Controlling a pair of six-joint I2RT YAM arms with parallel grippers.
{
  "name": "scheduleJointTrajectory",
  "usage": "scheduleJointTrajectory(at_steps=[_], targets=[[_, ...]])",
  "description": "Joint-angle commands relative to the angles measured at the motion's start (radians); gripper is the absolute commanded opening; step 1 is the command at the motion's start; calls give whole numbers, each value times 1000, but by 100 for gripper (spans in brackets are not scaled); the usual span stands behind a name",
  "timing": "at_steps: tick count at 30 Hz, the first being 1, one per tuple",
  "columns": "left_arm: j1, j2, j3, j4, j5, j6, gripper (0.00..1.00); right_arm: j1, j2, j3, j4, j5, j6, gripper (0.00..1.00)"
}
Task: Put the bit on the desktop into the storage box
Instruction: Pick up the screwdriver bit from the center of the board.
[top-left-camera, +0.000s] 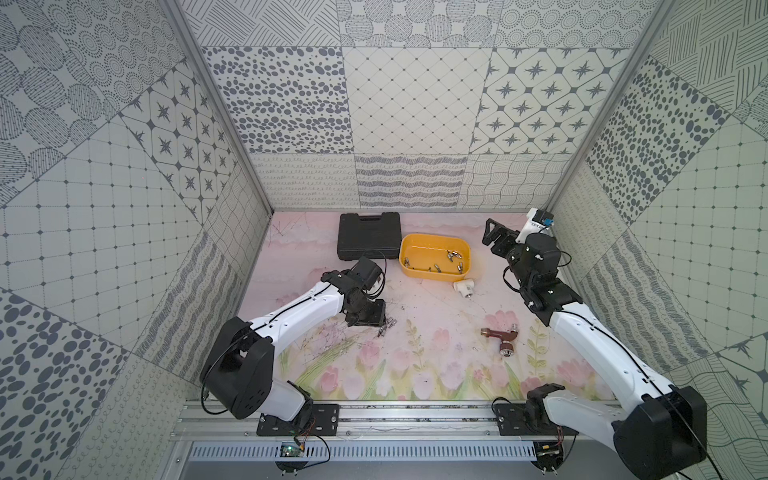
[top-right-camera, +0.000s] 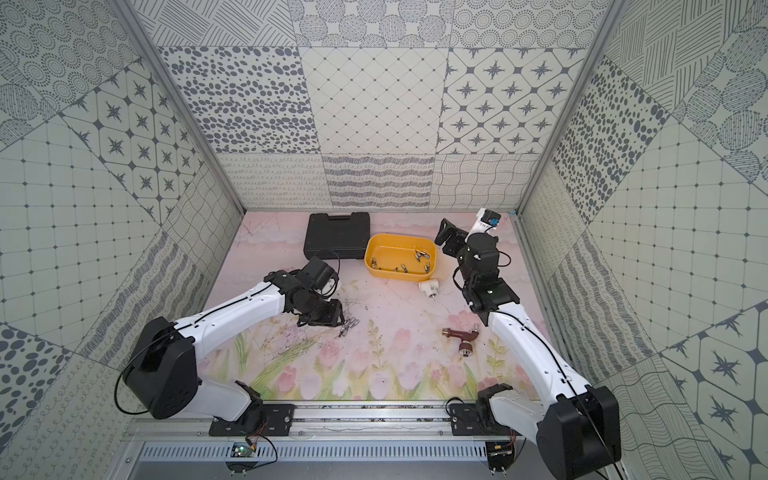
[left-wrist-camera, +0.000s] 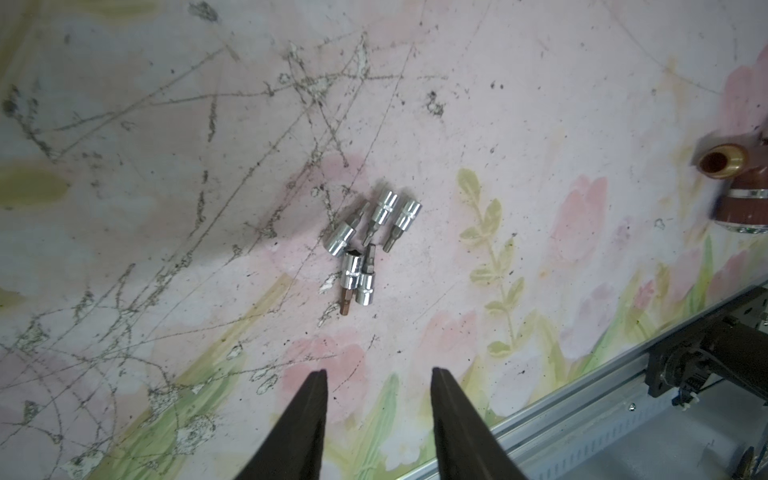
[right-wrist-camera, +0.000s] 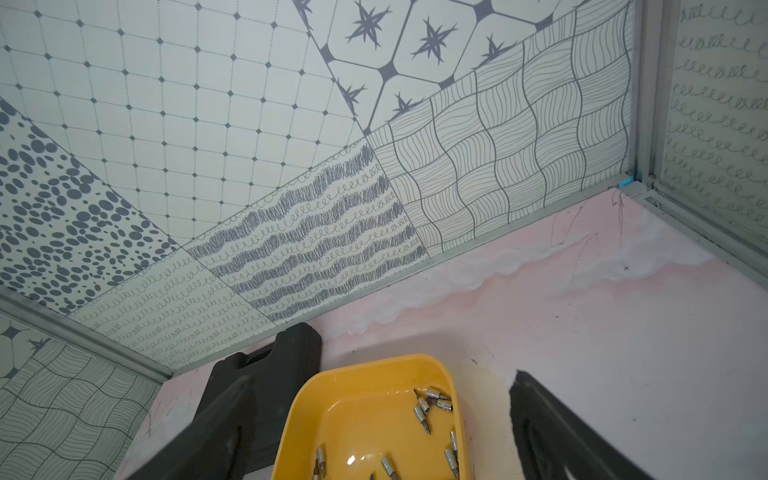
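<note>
Chrome on a scuffed desktop (left-wrist-camera: 166, 291)
The bits (left-wrist-camera: 351, 272), mid-frame, were polished metal; the storage box (right-wrist-camera: 332, 399) was glossy yellow plastic.

A robot test cell in a lab: patterned wall panels (top-left-camera: 407, 104) box in a flower-printed counter (top-left-camera: 436, 316). The left arm (top-left-camera: 299, 307) and right arm (top-left-camera: 590, 340) are bolted to an aluminium rail (top-left-camera: 415, 411) along its near edge, above a bare circuit board (top-left-camera: 289, 450).

The enclosure is bounded on three sides by walls (top-left-camera: 407, 104) papered in grey-on-white patchwork patterns: dots, stars, grids and waves. Aluminium posts (top-left-camera: 220, 104) are fitted at the rear corners. The pink floral tabletop (top-left-camera: 436, 299) is scratched and soiled. An aluminium rail (top-left-camera: 415, 411) is mounted along the front edge.
</note>
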Motion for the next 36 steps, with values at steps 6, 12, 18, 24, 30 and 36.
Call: scheduleJointTrajectory(at_steps=[6,12,18,24,30,36], targets=[[-82,127,105,-53,-19,51,44,-58,-35,-17,45,-17,26,97],[-109,201,170,-60,-76,85,43,-93,-54,-40,52,-42,55,97],[-114,264,212,-49,-97,127,42,-123,-67,-57,56,-66,80,97],[-130,300,226,-31,-126,191,41,-147,-75,-72,56,-78,97,97],[-139,341,240,-28,-151,229,38,-166,-78,-85,64,-95,120,97],[-149,363,250,-19,-168,243,37,-176,-78,-90,69,-106,135,97]])
